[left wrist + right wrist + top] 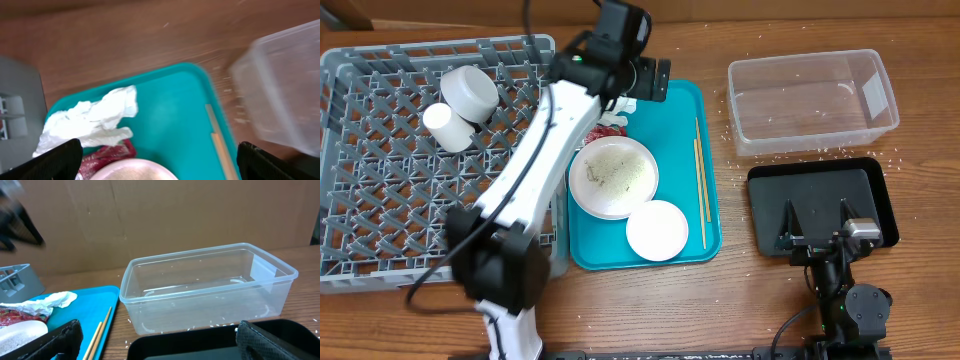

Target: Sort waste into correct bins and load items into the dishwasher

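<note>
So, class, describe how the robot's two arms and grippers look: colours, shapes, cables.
The left arm has long white links, bulky black joints and a thin black cable. The right arm is black with a small silver part. The left gripper and right gripper have black fingers.

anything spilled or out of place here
Yes: white rice grains are scattered over the bare table around the clear tub and along the black tray edge, loose rather than inside either one.
</note>
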You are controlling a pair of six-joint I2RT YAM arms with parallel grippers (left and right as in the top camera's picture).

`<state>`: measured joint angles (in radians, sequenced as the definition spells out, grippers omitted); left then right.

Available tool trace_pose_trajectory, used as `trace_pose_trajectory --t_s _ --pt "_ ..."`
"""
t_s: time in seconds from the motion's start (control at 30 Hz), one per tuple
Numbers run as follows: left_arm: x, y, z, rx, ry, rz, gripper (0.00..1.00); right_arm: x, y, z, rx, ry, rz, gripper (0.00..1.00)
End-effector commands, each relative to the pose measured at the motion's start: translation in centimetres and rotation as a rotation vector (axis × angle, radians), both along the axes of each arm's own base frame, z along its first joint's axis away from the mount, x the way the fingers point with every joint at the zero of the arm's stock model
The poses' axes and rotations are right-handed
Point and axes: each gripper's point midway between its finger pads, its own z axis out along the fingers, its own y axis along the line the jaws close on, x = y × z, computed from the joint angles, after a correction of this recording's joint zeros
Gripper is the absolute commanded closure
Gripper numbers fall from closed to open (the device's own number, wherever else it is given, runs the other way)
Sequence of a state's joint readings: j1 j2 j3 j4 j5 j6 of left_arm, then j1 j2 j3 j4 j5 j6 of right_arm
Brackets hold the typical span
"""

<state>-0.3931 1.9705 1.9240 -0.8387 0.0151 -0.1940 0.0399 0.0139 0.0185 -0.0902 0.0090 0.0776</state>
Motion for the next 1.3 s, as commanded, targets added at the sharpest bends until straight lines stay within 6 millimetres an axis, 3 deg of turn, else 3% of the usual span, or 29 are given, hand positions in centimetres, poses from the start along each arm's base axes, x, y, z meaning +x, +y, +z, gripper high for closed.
trace_pose_trajectory --t_s 0.0,0.27,0.57,0.7,0.87,1.1,1.27 --pt "-2.4 -1.2 5.8 -0.092 -0.066 -0.089 0.00 0.0 -0.1 -0.1 -0.004 -0.006 -0.008 0.00" --pt "-5.0 -0.3 3.9 -0.054 0.062 -0.093 0.00 0.0 -0.1 -0.1 -0.004 -0.006 -0.008 0.00" --pt "-4.8 -1.5 4.6 -0.087 0.030 -0.161 0.00 0.0 -0.1 -0.1 -0.004 -0.006 -0.008 0.00" --pt "-2.6 -1.0 4.5 -0.015 -0.057 -0.157 0.00 0.0 -0.1 -0.1 -0.004 -0.006 -0.008 0.00" --pt "0.1 0.1 2.8 0.067 -0.096 -0.080 0.04 0.0 -0.1 -0.1 -0.004 -0.006 -0.008 0.00" --pt "3.9 1.2 -3.4 0.194 -0.076 0.010 0.13 0.0 -0.1 -0.1 -0.004 -0.006 -0.008 0.00" --pt "5.0 0.9 -6.3 0.219 -0.063 0.005 0.17 0.0 -0.1 -0.1 -0.004 -0.006 -0.008 0.00"
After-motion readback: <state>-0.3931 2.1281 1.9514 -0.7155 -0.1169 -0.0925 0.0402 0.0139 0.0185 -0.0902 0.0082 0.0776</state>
